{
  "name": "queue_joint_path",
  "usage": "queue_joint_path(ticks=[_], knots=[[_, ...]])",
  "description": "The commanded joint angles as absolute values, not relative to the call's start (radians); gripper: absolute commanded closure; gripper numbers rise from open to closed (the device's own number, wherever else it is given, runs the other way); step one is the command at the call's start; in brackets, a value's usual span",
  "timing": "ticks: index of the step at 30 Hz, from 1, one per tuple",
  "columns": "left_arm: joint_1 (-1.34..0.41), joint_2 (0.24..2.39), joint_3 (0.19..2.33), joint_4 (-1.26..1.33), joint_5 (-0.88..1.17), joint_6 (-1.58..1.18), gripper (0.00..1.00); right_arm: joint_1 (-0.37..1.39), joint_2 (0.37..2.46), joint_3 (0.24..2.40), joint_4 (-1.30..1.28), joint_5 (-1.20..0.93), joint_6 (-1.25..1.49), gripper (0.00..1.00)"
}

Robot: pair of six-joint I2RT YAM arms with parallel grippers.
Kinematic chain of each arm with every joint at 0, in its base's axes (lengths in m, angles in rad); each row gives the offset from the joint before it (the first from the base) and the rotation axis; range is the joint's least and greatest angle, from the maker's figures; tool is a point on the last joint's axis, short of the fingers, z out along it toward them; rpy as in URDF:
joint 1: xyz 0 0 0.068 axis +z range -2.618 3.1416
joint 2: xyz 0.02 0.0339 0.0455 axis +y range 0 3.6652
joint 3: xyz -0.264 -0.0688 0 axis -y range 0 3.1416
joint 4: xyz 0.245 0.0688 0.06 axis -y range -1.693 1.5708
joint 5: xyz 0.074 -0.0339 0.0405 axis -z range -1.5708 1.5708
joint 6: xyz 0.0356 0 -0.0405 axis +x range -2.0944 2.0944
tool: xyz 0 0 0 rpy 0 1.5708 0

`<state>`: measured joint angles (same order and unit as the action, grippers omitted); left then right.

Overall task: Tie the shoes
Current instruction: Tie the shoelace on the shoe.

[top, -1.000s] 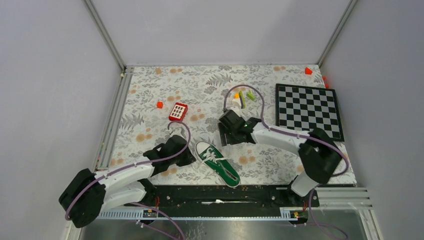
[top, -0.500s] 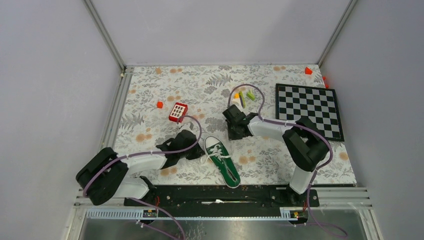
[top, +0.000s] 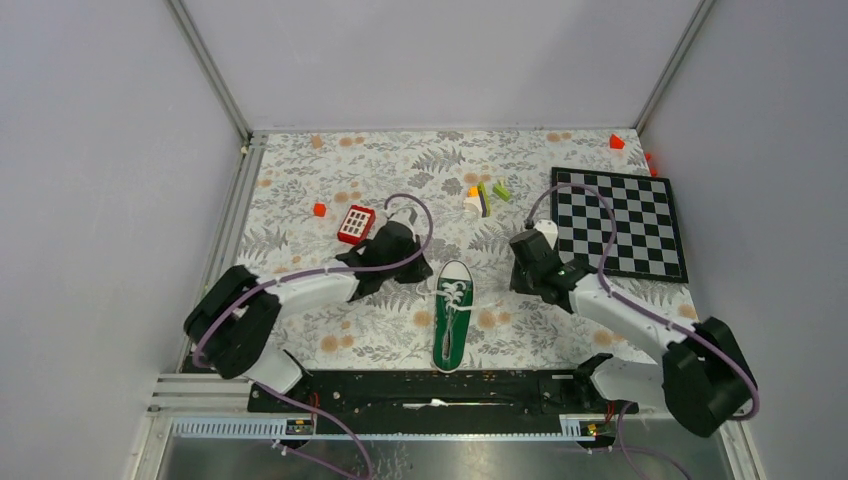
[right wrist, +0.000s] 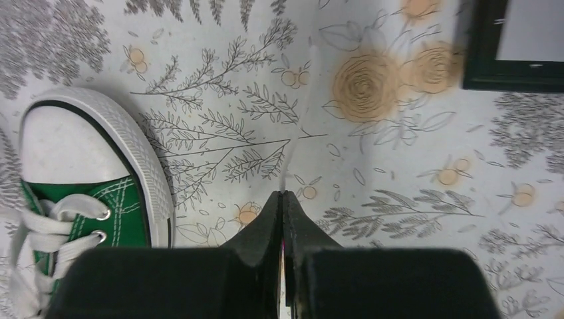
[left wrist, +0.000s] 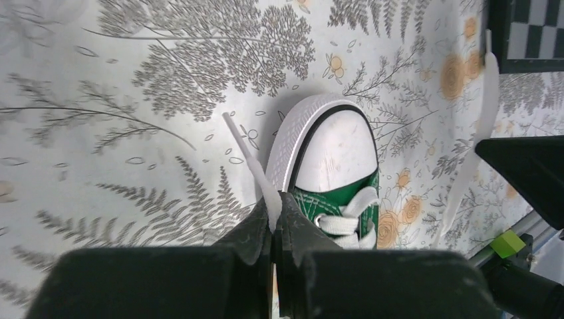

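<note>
Surface: table under a pale cloth (top: 300,190) printed with grey ferns and orange flowers, enclosed by plain grey walls (top: 430,60) with metal corner posts. Black-and-white chessboard (top: 618,220) at 2 o'clock; red-and-white keypad block (top: 356,224) at 10 o'clock; cluster of small coloured blocks (top: 484,197) at 12 o'clock. Item: one green canvas sneaker (top: 451,335), low-cut, with a white rubber toe cap (left wrist: 336,149), ribbed white sole edge and white laces (top: 455,298). It lies at table centre towards 6 o'clock, toe to 12, heel beside the black base rail. Left gripper (left wrist: 274,216), at the toe's 9 o'clock, is pinched on a loose lace end (left wrist: 249,159). Right gripper (right wrist: 282,199), at 3 o'clock, has its jaws pressed together; any hold cannot be told.
</note>
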<state>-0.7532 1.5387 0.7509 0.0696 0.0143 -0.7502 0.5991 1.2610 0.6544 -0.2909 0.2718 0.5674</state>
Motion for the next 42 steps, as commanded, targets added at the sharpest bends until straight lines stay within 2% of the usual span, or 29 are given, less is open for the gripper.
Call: queue_joint_path(ticks=[1, 7, 16, 26, 33, 42], knots=[[-0.707, 1.35, 0.754, -0.048, 0.004, -0.677, 1.0, 0.573, 1.091, 0.642, -0.354, 0.375, 0.587, 1.0], [-0.693, 1.044, 0.643, -0.187, -0.074, -0.688, 1.0, 0.558, 0.971, 0.687, -0.442, 0.399, 0.57, 1.0], [-0.689, 0.771, 0.521, -0.349, -0.151, -0.765, 1.0, 0.558, 0.879, 0.733, -0.531, 0.34, 0.548, 1.0], [-0.658, 0.715, 0.586, -0.473, -0.242, -0.71, 1.0, 0.558, 0.753, 0.744, -0.628, 0.371, 0.556, 1.0], [-0.65, 0.642, 0.578, -0.522, -0.301, -0.782, 1.0, 0.558, 0.68, 0.751, -0.694, 0.377, 0.571, 1.0], [-0.65, 0.642, 0.467, -0.501, -0.196, -0.861, 1.0, 0.558, 0.629, 0.556, -0.643, 0.312, 0.725, 1.0]])
